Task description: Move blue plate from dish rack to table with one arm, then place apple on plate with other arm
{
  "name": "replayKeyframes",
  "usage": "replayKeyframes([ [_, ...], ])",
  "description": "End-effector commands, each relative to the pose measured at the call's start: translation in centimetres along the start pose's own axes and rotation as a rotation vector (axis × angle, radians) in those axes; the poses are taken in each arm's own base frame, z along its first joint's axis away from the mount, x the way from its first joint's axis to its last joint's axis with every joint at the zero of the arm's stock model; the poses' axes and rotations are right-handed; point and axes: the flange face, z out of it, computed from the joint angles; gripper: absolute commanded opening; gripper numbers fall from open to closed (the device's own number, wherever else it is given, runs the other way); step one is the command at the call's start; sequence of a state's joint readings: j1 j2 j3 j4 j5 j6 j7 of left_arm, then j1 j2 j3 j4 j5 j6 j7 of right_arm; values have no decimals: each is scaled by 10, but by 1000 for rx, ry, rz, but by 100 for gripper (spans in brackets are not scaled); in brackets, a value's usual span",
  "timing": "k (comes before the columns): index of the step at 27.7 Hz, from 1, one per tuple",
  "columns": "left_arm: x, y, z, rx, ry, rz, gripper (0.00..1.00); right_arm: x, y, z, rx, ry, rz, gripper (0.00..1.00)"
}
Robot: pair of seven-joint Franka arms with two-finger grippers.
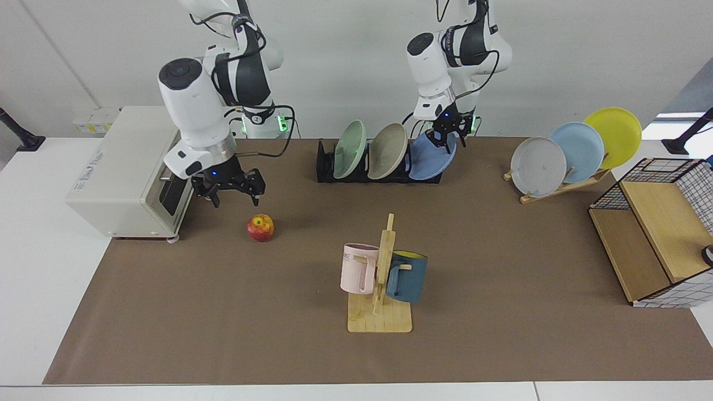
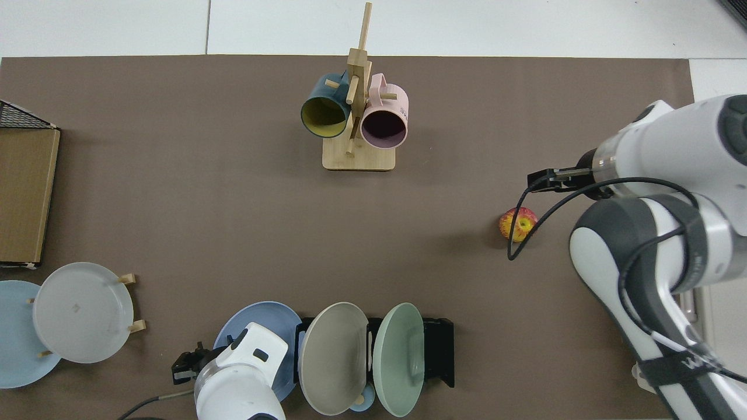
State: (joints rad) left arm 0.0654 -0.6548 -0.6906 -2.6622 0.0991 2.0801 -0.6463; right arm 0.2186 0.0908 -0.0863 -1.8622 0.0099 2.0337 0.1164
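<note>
So my left tool is up at the far side of the desk, sitting right on the top rim of the blue plate, which leans in the right-hand end slot of the dish rack. Its fingers look narrow around that rim, but I honestly can't tell whether they've pinched it yet; the top view just shows the wrist covering the spot.

How I'd do this bit: get a firm bite on the rim first, then lift up and slightly toward the near side so the plate clears its slot without knocking the beige plate next to it. Set it flat on open mat, somewhere between the rack and the mug tree.

My right tool hangs with fingers spread wide just above and to the far-left of the apple, not touching it. I'd hold off grabbing until the plate is down.
</note>
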Motion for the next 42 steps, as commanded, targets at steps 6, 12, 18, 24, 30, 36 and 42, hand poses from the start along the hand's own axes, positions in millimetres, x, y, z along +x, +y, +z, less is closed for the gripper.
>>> replayKeyframes([
  [6, 0, -3, 3, 5, -17, -5, 19, -14, -13, 95, -7, -17, 3, 100],
  [12, 1, -2, 2, 7, -15, -5, 0, -19, -5, 143, -24, -70, 1, 100],
  [18, -2, 7, -3, 36, 10, 10, 0, -28, -3, 171, -31, -104, -3, 100],
  [24, -5, 22, -25, 134, 85, 45, 0, -34, -3, 188, -36, -127, -9, 100],
  [30, -6, 27, -56, 269, 133, 82, 0, -36, -8, 189, -37, -135, -24, 32],
  [36, -1, 22, -86, 345, 150, 91, 0, -32, -3, 171, -34, -134, -22, 0],
  [42, 35, -12, -148, 312, 103, 56, 0, -24, -5, 134, -26, -101, -23, 0],
])
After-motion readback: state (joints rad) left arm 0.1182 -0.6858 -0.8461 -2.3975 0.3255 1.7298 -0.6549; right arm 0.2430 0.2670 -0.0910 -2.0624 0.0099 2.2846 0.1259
